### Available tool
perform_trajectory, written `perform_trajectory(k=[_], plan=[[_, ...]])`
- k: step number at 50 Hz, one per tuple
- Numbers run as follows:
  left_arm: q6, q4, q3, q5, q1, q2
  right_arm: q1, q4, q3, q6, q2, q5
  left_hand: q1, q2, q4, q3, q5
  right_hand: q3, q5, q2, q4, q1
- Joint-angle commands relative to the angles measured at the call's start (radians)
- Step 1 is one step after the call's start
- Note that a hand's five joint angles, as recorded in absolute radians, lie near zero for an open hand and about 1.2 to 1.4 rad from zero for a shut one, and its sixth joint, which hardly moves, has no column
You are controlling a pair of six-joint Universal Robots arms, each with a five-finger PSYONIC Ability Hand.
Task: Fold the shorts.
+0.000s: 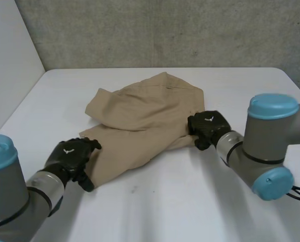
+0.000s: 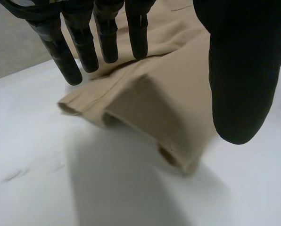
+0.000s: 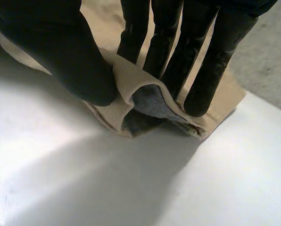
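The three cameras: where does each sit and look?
Head view: behind and between the arms, looking down at the table; both arms, left hand and right hand at the shorts.
Left wrist view: on the left wrist, along its open hand to the shorts' hem.
Right wrist view: on the right wrist; its hand pinches the shorts' edge.
All three share the shorts.

Matt woven cloth making up the shorts, table looking smooth and faintly glossy, wall looking rough like concrete, caps shining like smooth plastic.
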State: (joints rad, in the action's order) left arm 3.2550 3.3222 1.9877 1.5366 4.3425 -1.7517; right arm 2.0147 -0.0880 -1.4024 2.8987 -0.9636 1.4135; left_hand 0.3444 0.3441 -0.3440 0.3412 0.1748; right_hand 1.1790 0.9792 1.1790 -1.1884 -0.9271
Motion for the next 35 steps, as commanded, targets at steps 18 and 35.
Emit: perform_trajectory(k=[18,35], plan=[[0.006,0.117,-0.148,0.093,-0.084,-0.2,-0.102,0.108,-0.375,-0.134,-0.374,-0.033,1.052,1.052,-1.052,1.055,1.047,0.217,0.243,0.217,-0.208,-0.469],[0.009,0.002,-0.394,0.028,-0.06,-0.385,-0.106,0.085,-0.406,-0.246,-0.336,-0.031,0.639,0.639,-0.639,0.642,0.634,0.217,0.243,0.217,-0.208,-0.469]])
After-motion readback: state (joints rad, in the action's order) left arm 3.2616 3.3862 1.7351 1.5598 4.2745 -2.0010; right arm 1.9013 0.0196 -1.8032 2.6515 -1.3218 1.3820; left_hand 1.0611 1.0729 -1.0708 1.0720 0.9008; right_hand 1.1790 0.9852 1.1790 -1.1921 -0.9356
